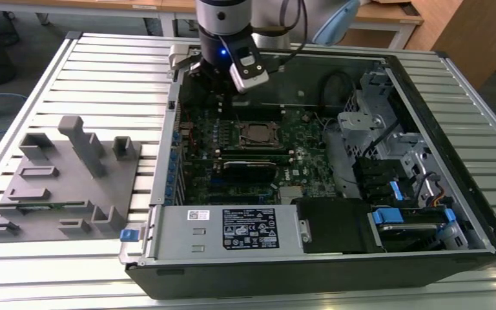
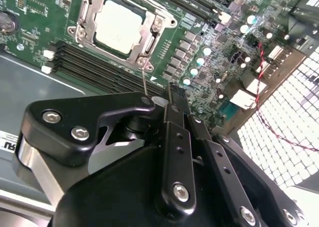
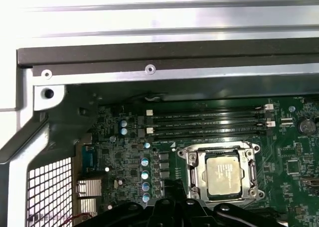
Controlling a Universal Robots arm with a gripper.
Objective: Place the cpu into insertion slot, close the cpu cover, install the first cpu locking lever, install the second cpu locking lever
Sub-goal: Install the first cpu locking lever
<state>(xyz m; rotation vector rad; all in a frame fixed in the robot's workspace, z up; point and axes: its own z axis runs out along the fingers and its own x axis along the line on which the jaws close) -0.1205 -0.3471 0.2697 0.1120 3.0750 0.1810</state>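
Note:
The cpu (image 3: 223,173) (image 2: 118,24) (image 1: 257,133) lies flat in the insertion slot (image 3: 220,152) on the green board. Its grey-bronze top shows through the window of the cpu cover (image 3: 196,175) (image 2: 150,42), which lies down flat around it. A thin wire locking lever (image 2: 144,82) rises from the socket's corner up to the tip of my gripper (image 2: 172,98) (image 1: 228,87). The gripper hangs shut just above the board beside the socket, toward the case's back wall. Whether the wire is clamped or merely touched I cannot tell.
The open computer case (image 1: 454,252) lies on a slatted table. Long black memory slots (image 3: 209,122) run beside the socket. A labelled power supply box (image 1: 230,229) fills the near end, a drive cage (image 1: 377,129) the exterior view's right. A grey fixture (image 1: 59,181) stands outside, left.

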